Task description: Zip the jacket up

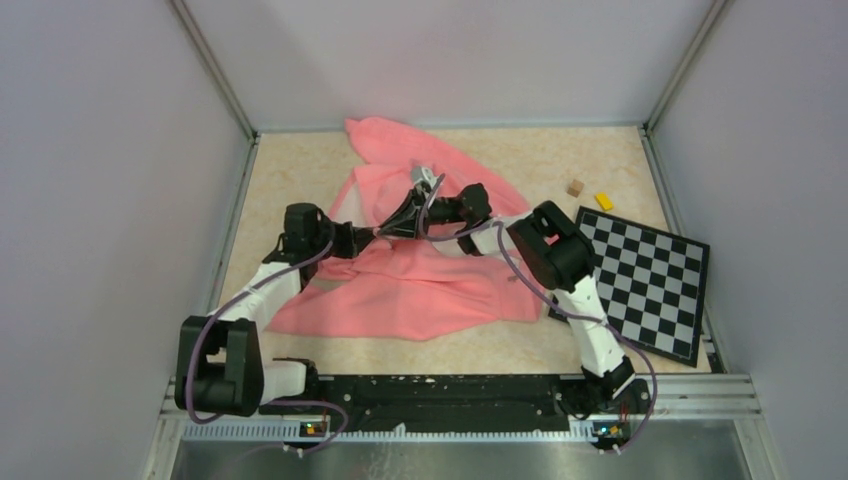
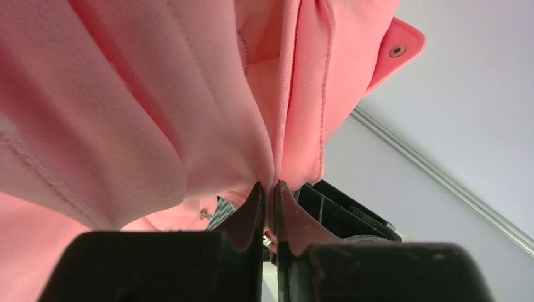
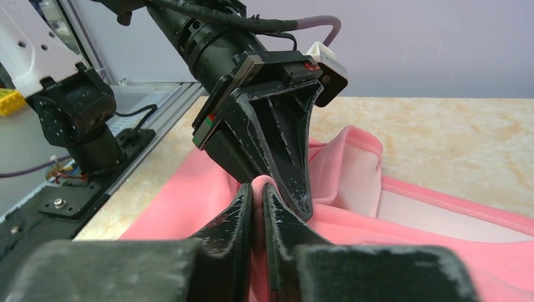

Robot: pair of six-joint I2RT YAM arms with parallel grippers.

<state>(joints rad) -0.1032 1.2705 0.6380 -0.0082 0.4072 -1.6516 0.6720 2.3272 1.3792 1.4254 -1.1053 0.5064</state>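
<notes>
The salmon-pink fleece jacket (image 1: 420, 290) lies crumpled mid beige surface (image 1: 300, 180), left fingers (image 2: 250, 217) and right fingers (image 3: 234, 217) each clamped on its raised fold, with a checkered board (image 1: 645, 275), brown cube (image 1: 575, 187) and yellow block (image 1: 604, 201) to its right

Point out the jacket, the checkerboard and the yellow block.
jacket (image 1: 420, 300): top external view, on the flat lower body panel.
checkerboard (image 1: 638, 285): top external view, on the board's centre.
yellow block (image 1: 604, 201): top external view, on its top face.
</notes>
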